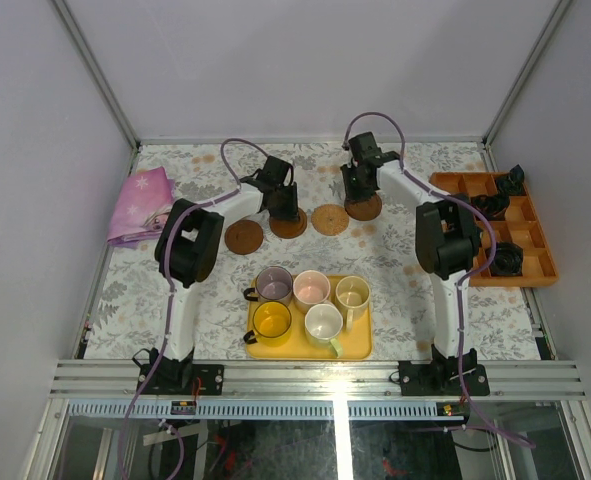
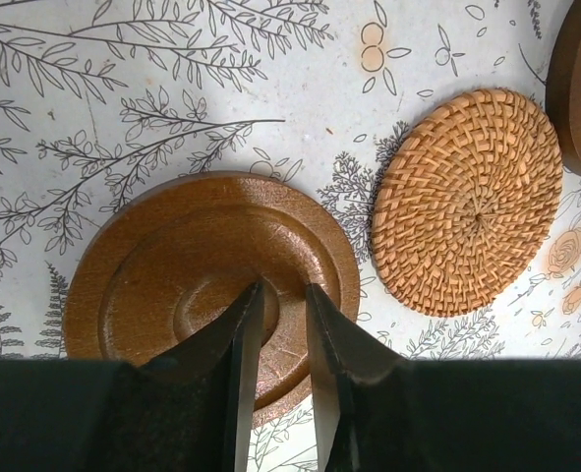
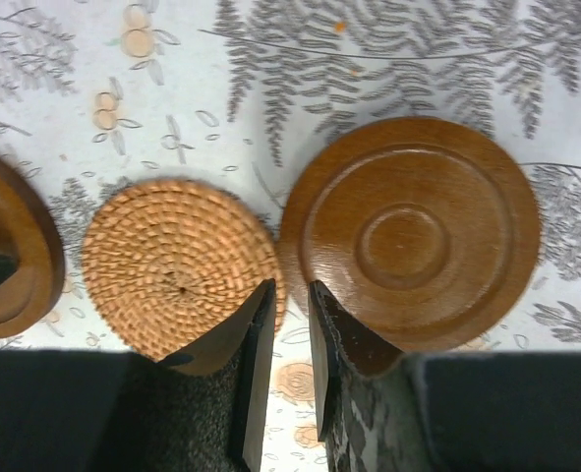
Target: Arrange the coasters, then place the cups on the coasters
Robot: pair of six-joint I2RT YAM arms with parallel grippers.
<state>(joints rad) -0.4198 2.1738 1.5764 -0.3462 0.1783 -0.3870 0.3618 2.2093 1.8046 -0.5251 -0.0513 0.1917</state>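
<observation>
While both arms look pretty mirrored from overhead, here's what we make of the poses. Our left arm rises from the lower left, folds at the elbow and reaches up and right, so the left gripper hangs nose-down over the second coaster, a wooden one. Our right arm does the same from the lower right, reaching up-left. The right gripper points down at the seam between the woven coaster and the rightmost coaster.

Fingers: on both, the tips sit a narrow slit apart with nothing between them. On the left we see wood through the gap, on the right the tablecloth. So slightly ajar, holding nothing.

Along with the leftmost coaster, that makes four in a gently rising row across mid-frame. All five cups sit on the yellow tray at bottom centre, between the arm bases.

Room-wise, the woven and rightmost coasters are just about touching, but we can't tell for sure. A strip of cloth separates the woven one from the second. The pink cloth at the left edge and the orange box at the right are well apart from the row. Bare cloth runs above the row and between it and the tray.
</observation>
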